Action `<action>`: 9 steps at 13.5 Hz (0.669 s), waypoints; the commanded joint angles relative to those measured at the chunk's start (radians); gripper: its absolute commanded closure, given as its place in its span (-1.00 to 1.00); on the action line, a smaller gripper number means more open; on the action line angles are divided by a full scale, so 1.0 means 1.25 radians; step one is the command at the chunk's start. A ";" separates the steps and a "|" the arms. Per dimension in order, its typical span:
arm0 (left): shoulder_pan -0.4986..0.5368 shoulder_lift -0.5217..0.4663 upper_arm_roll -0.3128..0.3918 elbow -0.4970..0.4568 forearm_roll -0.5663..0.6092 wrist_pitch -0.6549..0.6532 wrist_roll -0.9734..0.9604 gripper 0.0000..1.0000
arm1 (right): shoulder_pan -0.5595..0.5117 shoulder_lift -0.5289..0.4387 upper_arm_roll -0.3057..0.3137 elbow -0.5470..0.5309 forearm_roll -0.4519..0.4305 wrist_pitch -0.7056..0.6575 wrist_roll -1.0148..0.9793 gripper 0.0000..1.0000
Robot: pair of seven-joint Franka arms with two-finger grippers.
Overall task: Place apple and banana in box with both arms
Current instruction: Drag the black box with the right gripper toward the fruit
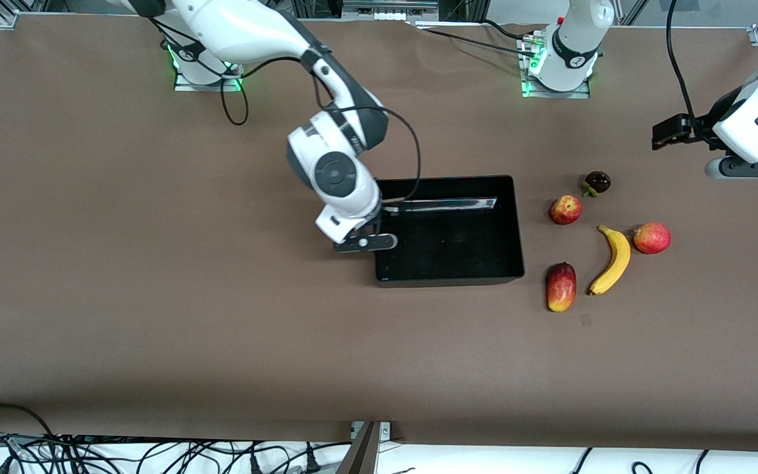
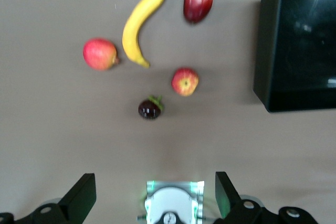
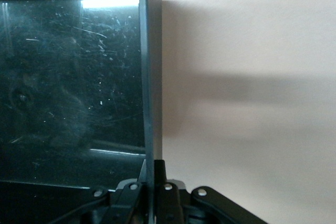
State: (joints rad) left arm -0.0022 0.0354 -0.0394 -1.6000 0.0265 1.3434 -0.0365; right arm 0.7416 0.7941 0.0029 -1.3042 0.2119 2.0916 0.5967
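Brown tabletop fills your front view, with the black box near the middle. Your right tool is down at the box wall on the right arm's end, and that wall sits between its fingers. Toward the left arm's end of the box, well apart from it, lies a cluster of fruit. An oval red-and-yellow fruit lies nearest the box. A dark fruit with a green stalk lies just beside the apple, farther from the camera. The banana lies nearer the camera than the apple, with a pink-red fruit touching or almost touching its top end and the oval red-and-yellow fruit beside its lower end. Your left tool is in the air over bare tabletop, toward the left arm's end.

From the left wrist you see two black fingers spread wide with nothing between them. All five fruits show clear of each other, save the banana and the pink-red fruit, which nearly touch. The apple has the dark fruit close by. Part of the box shows too.

From the right wrist, the box wall runs straight into the narrowed tool, clamped on it. The scratched box floor shows nothing in it.
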 commanded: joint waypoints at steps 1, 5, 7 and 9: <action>-0.004 0.050 -0.002 -0.008 -0.004 -0.014 0.003 -1.00 | 0.023 0.036 -0.010 0.037 -0.020 0.039 0.059 1.00; -0.008 0.090 -0.003 -0.141 -0.047 0.191 0.003 -1.00 | 0.025 0.068 -0.008 0.058 -0.019 0.073 0.098 1.00; -0.008 0.088 -0.016 -0.255 -0.041 0.351 0.005 -1.00 | 0.029 0.081 -0.008 0.079 -0.019 0.074 0.121 1.00; -0.009 0.090 -0.025 -0.347 -0.038 0.472 0.003 -1.00 | 0.036 0.089 -0.008 0.089 -0.019 0.074 0.133 1.00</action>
State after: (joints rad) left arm -0.0114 0.1887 -0.0596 -1.9054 -0.0180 1.8131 -0.0357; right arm 0.7709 0.8753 -0.0035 -1.2538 0.1934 2.1812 0.7298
